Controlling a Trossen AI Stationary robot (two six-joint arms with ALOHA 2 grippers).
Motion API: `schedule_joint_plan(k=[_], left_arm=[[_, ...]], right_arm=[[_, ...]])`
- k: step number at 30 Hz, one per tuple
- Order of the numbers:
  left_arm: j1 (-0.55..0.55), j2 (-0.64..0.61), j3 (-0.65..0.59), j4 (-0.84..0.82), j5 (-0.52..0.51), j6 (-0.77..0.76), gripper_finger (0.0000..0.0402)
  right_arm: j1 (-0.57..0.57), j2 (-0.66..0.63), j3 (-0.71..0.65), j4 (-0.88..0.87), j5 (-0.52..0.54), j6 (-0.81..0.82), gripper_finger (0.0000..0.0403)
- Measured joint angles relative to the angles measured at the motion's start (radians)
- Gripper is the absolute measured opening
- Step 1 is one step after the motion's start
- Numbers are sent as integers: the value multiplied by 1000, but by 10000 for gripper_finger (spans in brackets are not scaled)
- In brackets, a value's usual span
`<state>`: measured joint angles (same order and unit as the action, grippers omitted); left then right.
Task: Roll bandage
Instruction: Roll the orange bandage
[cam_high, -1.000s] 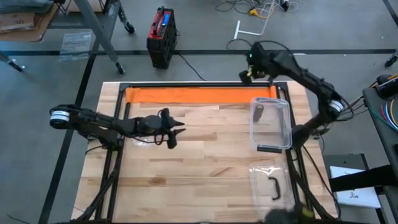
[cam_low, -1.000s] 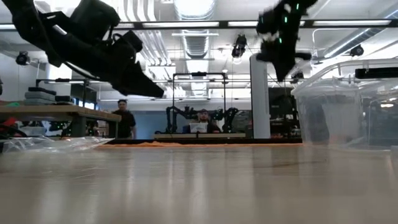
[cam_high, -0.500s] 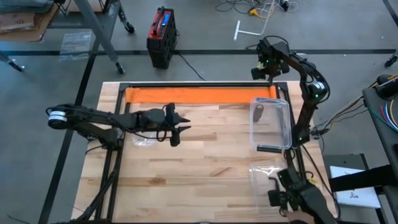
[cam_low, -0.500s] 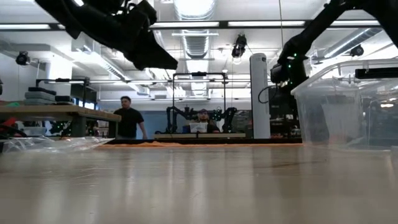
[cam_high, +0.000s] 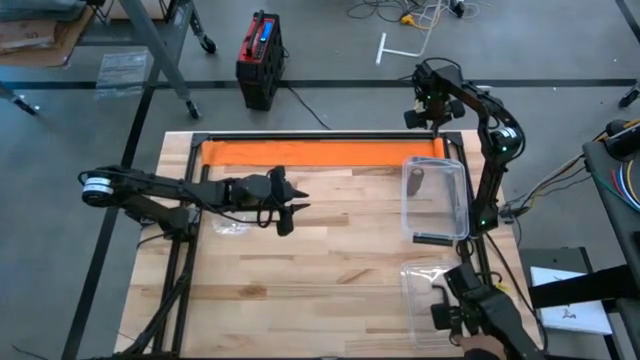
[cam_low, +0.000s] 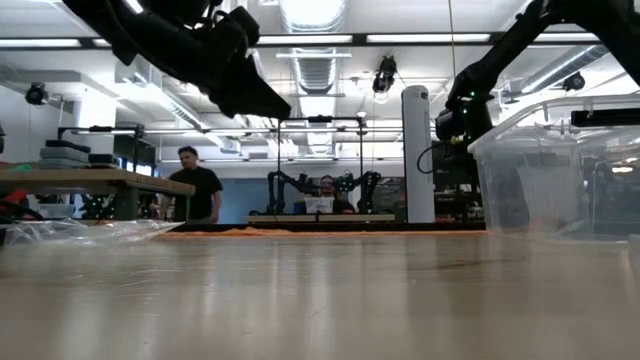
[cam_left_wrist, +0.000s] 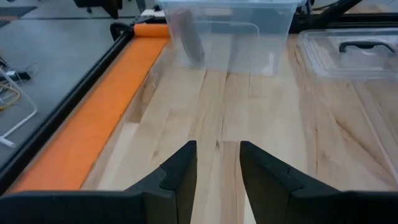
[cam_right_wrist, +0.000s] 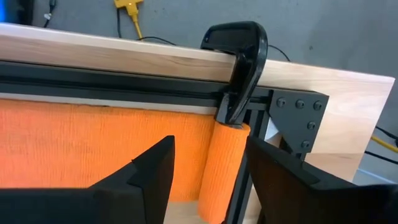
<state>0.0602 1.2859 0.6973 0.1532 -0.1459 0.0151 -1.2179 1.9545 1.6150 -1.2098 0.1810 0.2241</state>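
Right wrist view: open right claw (cam_right_wrist: 208, 171) above the orange bandage (cam_right_wrist: 93, 140).

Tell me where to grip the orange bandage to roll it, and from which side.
Grip the rolled end of the orange bandage, at the table's right rear corner. It forms a short cylinder beside the black clamp. Likely come from above, as the right tool is, open with one finger on each side.
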Motion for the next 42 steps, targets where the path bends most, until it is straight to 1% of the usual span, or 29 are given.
schedule_joint_plan(k=[6,9,16,18,22,24,26,30,32,34,36,39,42], left_arm=[[0,0,-11,5,0,-67,114],[0,0,-18,29,0,-73,114],[0,0,-19,99,0,-79,114],[0,0,-19,124,0,-80,114],[0,0,-20,138,0,-79,114],[0,5,-20,146,0,-79,114],[-1,7,-21,140,0,-85,114],[-10,7,-23,111,32,-136,114],[-16,7,-31,108,58,-149,114],[-21,7,-37,107,62,-149,114],[-21,6,-38,109,66,-148,114],[-20,6,-38,108,65,-148,114],[-20,6,-38,107,67,-145,114]], right_arm=[[19,0,-6,-9,25,1,186],[20,0,-6,-5,28,19,186],[28,0,26,-20,19,129,188],[45,-4,43,-15,-1,139,191],[114,-5,50,7,2,144,194],[136,-5,26,29,-5,170,195],[133,-5,-4,36,0,231,195],[123,-19,-62,29,98,379,196],[125,-39,-103,29,101,433,196],[127,-55,-156,33,75,468,195],[135,-66,-207,36,87,488,193],[143,-95,-255,78,109,614,189],[143,-127,-330,135,109,702,185]])
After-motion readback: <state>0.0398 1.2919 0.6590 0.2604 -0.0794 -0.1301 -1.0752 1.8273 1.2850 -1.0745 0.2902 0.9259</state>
